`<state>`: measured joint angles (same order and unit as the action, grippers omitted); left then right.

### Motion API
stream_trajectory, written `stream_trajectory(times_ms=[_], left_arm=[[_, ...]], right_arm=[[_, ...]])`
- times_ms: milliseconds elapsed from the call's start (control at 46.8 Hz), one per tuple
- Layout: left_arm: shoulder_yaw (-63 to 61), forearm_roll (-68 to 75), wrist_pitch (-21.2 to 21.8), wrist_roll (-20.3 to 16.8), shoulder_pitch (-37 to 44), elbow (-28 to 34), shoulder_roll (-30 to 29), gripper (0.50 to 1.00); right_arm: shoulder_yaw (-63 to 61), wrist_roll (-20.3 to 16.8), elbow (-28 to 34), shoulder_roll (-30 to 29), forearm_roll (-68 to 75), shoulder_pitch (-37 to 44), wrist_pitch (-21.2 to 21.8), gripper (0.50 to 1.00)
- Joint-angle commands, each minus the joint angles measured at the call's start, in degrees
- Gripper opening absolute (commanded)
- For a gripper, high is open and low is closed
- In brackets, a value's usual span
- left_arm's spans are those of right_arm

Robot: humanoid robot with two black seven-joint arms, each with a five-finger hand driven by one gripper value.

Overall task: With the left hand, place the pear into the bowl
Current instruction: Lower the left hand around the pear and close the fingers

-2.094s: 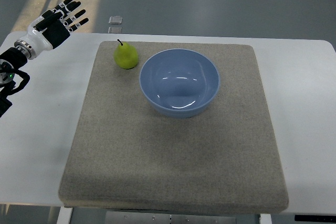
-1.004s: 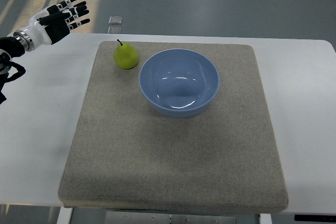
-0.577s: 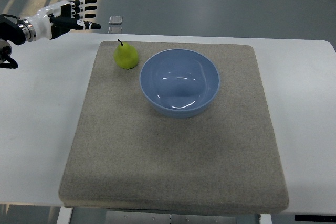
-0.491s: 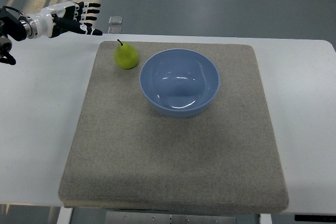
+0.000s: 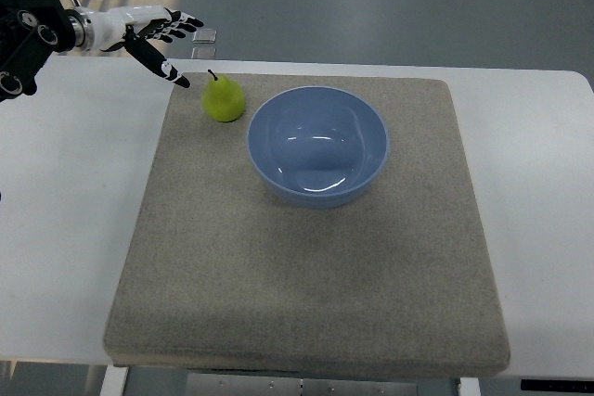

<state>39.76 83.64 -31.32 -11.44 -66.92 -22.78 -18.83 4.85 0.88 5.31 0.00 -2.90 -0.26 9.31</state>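
Observation:
A yellow-green pear (image 5: pixel 224 98) with a dark stem stands upright on the grey mat (image 5: pixel 306 275), just left of the blue bowl (image 5: pixel 317 146). The bowl holds nothing. My left hand (image 5: pixel 172 44) reaches in from the upper left, fingers spread and thumb pointing down toward the mat's far-left corner. It hovers a short way left of and behind the pear, apart from it and holding nothing. My right arm does not show.
The mat lies on a white table (image 5: pixel 65 220). A small pale square object (image 5: pixel 205 37) lies on the floor beyond the table's far edge, close to my left fingertips.
My left hand has swung down from the table's left side and moved right, ending close to the pear with its thumb lowered. Pear and bowl have not moved.

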Motion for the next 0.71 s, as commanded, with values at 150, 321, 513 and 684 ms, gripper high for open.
stream_trajectory(times_ms=[150, 321, 513, 684], left_arm=[[-8.6, 1.3, 5.0, 0.0, -0.6, -1.3, 1.6, 0.984], [-11.5, 1.3, 7.9, 0.0, -0.3, -1.2, 3.0, 0.984], [-12.1, 1.4, 8.0, 0.0, 0.5, -0.9, 4.8, 0.984], [-12.4, 1.4, 8.6, 0.0, 1.8, -0.9, 5.9, 0.984]], right_arm=[[0.0, 0.0, 0.1, 0.0, 0.0, 0.0, 0.0, 0.926], [0.0, 0.0, 0.0, 0.0, 0.0, 0.0, 0.0, 0.926], [0.0, 0.0, 0.1, 0.0, 0.0, 0.0, 0.0, 0.926], [0.0, 0.0, 0.1, 0.0, 0.0, 0.0, 0.0, 0.926]])
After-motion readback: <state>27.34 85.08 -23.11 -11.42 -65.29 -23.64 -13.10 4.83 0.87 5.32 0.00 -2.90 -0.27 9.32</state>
